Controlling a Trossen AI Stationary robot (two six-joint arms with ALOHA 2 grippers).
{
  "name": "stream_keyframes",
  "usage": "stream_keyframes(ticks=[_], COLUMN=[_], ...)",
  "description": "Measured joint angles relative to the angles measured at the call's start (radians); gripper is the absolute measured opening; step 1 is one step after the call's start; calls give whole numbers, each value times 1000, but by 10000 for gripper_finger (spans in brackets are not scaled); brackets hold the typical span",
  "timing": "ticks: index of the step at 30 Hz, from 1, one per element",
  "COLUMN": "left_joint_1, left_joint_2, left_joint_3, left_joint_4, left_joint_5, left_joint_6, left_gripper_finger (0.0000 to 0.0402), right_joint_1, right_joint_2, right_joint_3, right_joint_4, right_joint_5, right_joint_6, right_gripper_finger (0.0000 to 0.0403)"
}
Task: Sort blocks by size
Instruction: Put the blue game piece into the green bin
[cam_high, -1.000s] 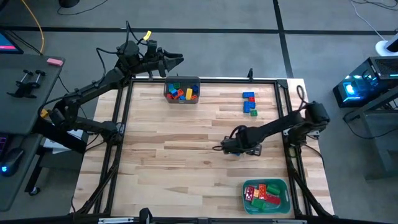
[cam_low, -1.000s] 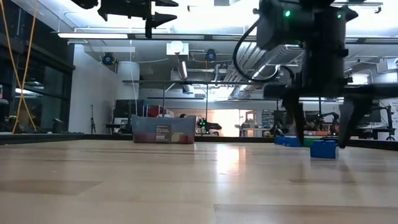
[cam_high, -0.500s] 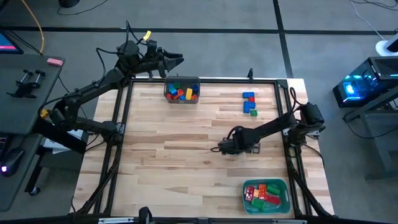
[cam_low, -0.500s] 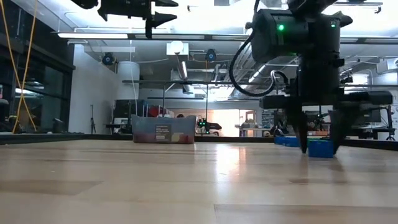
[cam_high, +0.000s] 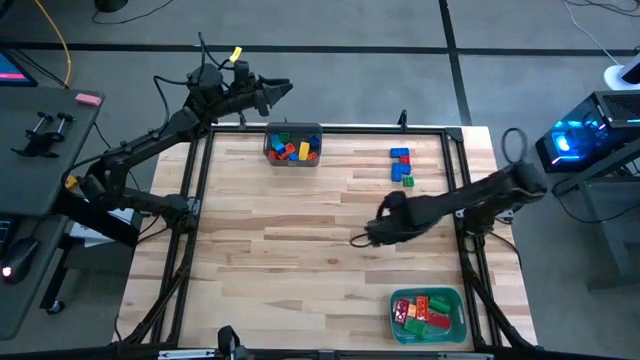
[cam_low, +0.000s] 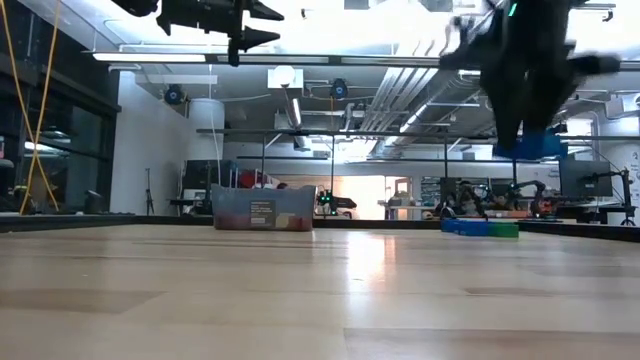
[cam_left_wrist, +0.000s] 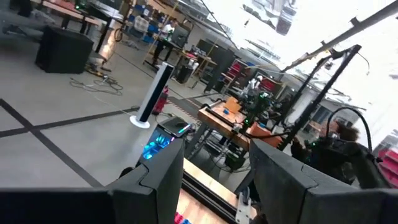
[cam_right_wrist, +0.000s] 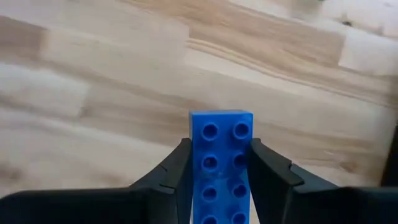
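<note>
The right gripper (cam_right_wrist: 219, 180) pinches a long blue brick (cam_right_wrist: 220, 165) between its two fingers and holds it in the air above the wooden table (cam_high: 300, 250), near the middle of the right half. The left gripper (cam_high: 283, 88) waits high beyond the far edge of the table, just past the dark grey bin (cam_high: 292, 146) full of mixed blocks, with its fingers spread apart. A short row of blue and green bricks (cam_high: 401, 166) lies at the far right of the table, and the teal tray (cam_high: 428, 315) at the near right holds red, green and orange bricks

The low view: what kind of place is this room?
Probably a robotics lab or workshop: bare ceiling pipes, workbenches with monitors behind the pale wooden table, and a dark robot arm overhead.
</note>
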Motion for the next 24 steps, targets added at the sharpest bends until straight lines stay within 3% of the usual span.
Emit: stream_keyframes(ticks=[7, 11, 17, 21, 24], left_joint_1=[-2, -2, -11, -31, -49], left_joint_2=[0, 0, 0, 1, 3], left_joint_3=[0, 0, 0, 0, 0], left_joint_4=[-1, 0, -1, 0, -2], left_joint_5=[-13, -16, -17, -17, -17], left_joint_6=[-22, -64, -158, -169, -169], left_gripper_finger=[171, 171, 171, 171, 171], right_joint_1=[201, 342, 490, 530, 541], right_joint_2=[-161, -195, -167, -114, -71], right_joint_3=[89, 133, 136, 134, 134], right_joint_4=[-6, 51, 142, 143, 202], right_joint_5=[-6, -77, -183, -196, -265], right_joint_6=[-60, -70, -11, 26, 30], right_gripper_finger=[114, 115, 115, 115, 116])
